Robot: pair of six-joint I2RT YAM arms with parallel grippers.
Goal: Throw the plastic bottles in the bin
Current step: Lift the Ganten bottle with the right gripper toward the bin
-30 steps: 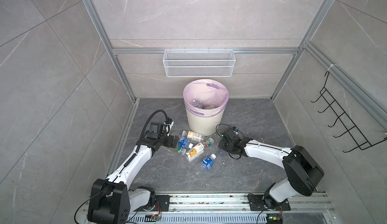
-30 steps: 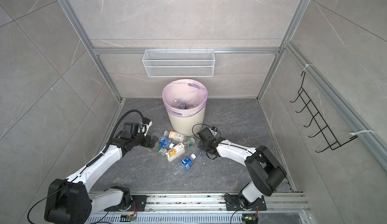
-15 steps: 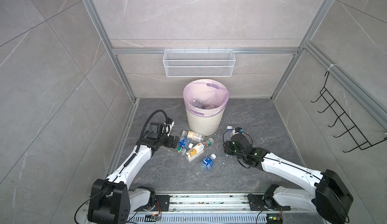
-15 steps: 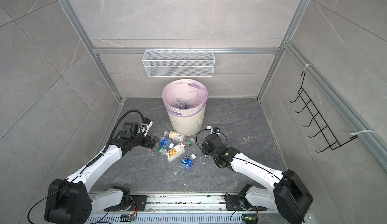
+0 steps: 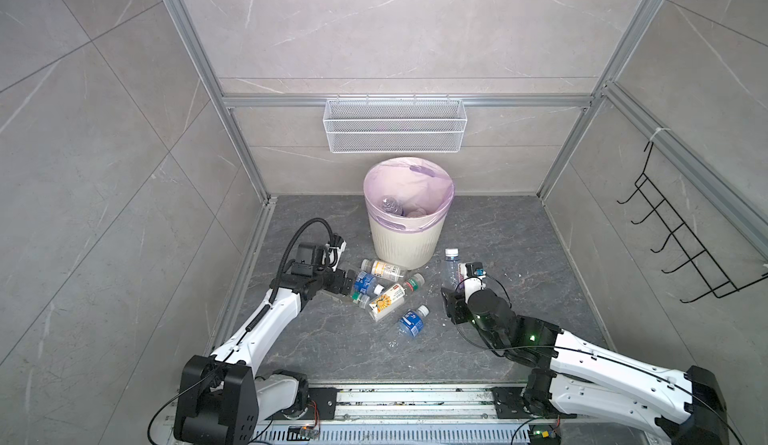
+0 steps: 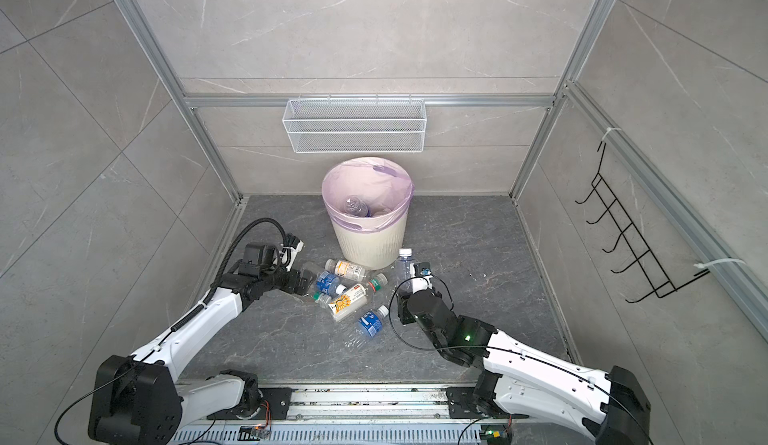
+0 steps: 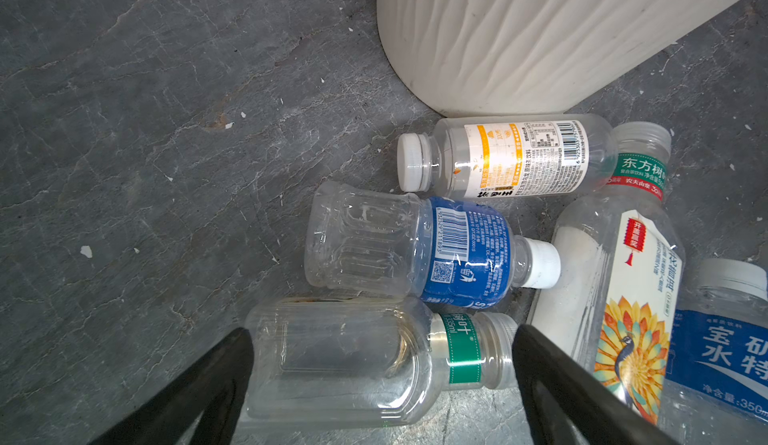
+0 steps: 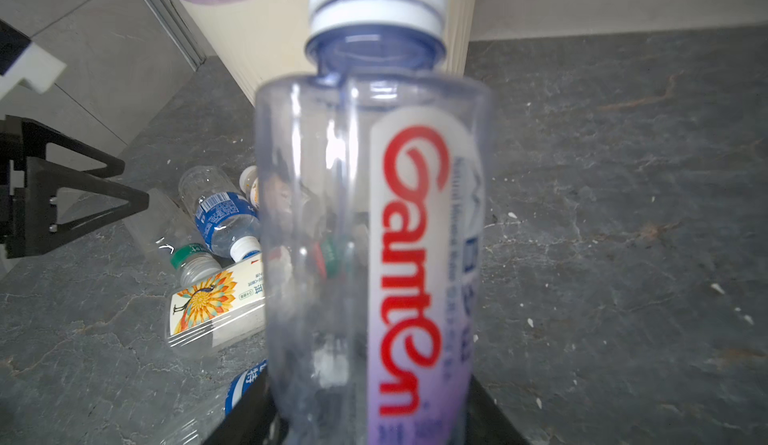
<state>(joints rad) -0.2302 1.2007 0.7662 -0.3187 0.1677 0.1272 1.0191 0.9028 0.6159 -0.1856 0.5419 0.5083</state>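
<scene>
The cream ribbed bin (image 5: pixel 405 247) (image 6: pixel 370 247) with its lilac bag stands at the back middle, and a clear bottle (image 5: pixel 390 206) lies inside it. My right gripper (image 8: pixel 365 405) (image 5: pixel 454 297) is shut on a clear purple-label bottle (image 8: pixel 365 214) (image 5: pixel 451 266) with a white cap, held upright just right of the bin. Open and low, my left gripper (image 7: pixel 380 364) (image 5: pixel 352 290) has a clear green-band bottle (image 7: pixel 353 359) lying lengthwise between its fingers. Close by lie a blue-label bottle (image 7: pixel 436 251), an orange-label bottle (image 7: pixel 507 156) and a sunflower-label bottle (image 7: pixel 615 297) (image 5: pixel 390 297).
Another blue-label bottle (image 5: pixel 411 324) lies nearer the front. A white wire mesh basket (image 5: pixel 395 125) hangs on the back wall above the bin. A black hook rack (image 5: pixel 681 247) hangs on the right wall. The arms' base rail (image 5: pixel 415 397) runs along the front.
The right arm has swung its elbow out to the right and lifted the purple-label bottle upright off the floor. The left arm has not moved.
</scene>
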